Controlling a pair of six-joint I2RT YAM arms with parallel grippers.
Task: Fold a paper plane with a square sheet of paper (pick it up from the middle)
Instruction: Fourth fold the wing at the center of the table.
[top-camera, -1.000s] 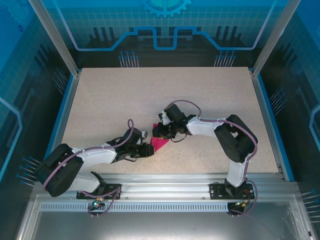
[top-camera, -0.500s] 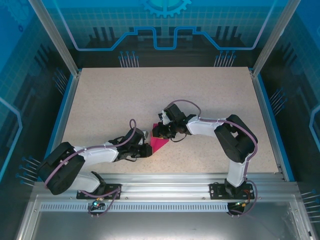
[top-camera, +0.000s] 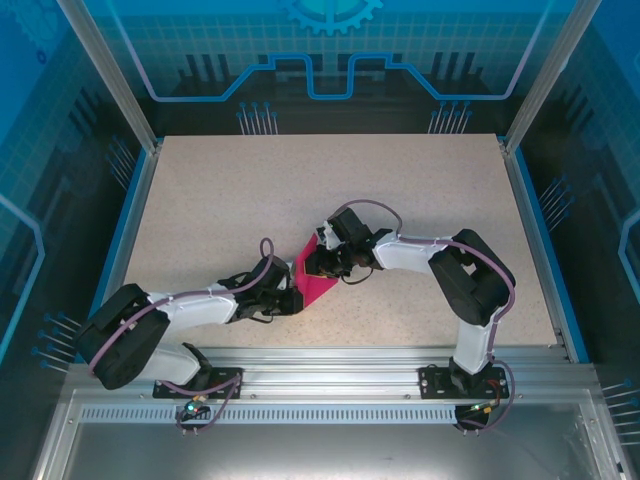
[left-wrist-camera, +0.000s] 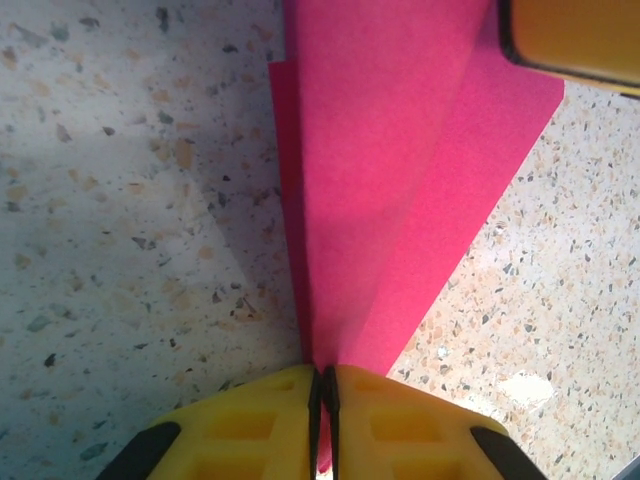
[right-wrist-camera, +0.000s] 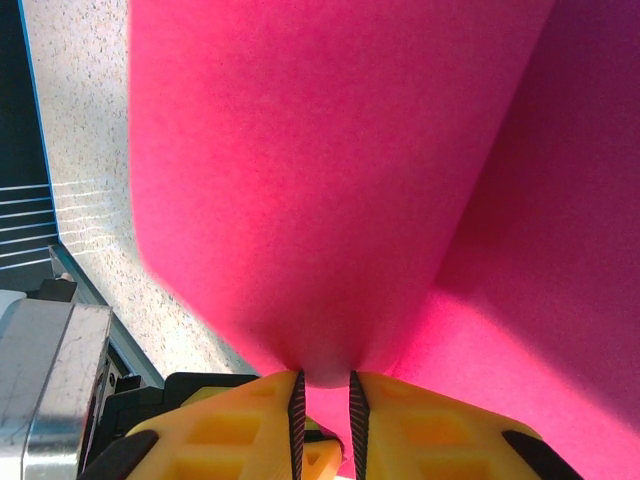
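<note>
The magenta sheet of paper (top-camera: 318, 286) is folded along a centre crease and hangs between both grippers just above the speckled table. My left gripper (top-camera: 297, 299) is shut on its near, narrow end; in the left wrist view the paper (left-wrist-camera: 390, 180) fans out from the pinched crease between the yellow fingers (left-wrist-camera: 250, 420) of the left gripper (left-wrist-camera: 323, 392). My right gripper (top-camera: 316, 263) is shut on the far end, where the paper (right-wrist-camera: 330, 180) bulges in a rounded loop out of the right gripper (right-wrist-camera: 323, 392). One right finger (left-wrist-camera: 575, 35) shows at the left wrist view's top corner.
The speckled table (top-camera: 400, 190) has a blue rim at both sides and an aluminium rail (top-camera: 330, 362) along the near edge. Glass enclosure walls and metal posts stand around it. That table edge (right-wrist-camera: 60, 250) shows at the left of the right wrist view.
My left gripper has shut on the paper's near end. The paper now stands taller and stretches further up-left between the two grippers. The right gripper has stayed in place.
</note>
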